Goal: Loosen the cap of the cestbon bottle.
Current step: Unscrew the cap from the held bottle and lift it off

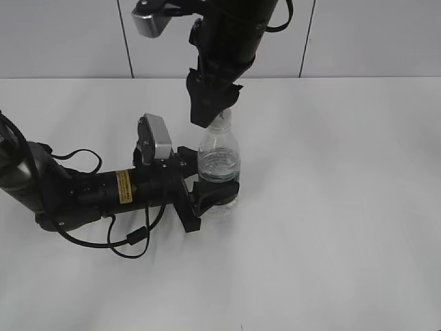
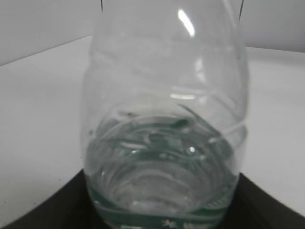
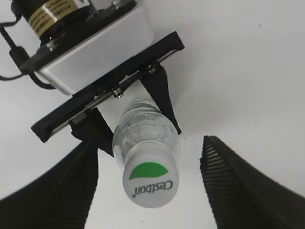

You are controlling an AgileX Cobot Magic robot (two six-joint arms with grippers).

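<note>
Clamping the cestbon bottle (image 1: 219, 162) low on its body, your left gripper (image 1: 215, 193) holds it upright on the table (image 1: 344, 207). Your right gripper (image 3: 150, 186) stands open, pads clear either side of the cap (image 3: 150, 185). Expect thin, springy, slick walls; take hold at the stiff cap rim

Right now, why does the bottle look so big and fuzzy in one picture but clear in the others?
In the left wrist view the cestbon bottle sits right up against the camera, so it fills the frame, looks soft, and shows a bright glare streak near its top. In the right wrist view the cap is sharp enough to read its lettering. In the exterior view everything is evenly lit with only faint shadows on the table.
</note>
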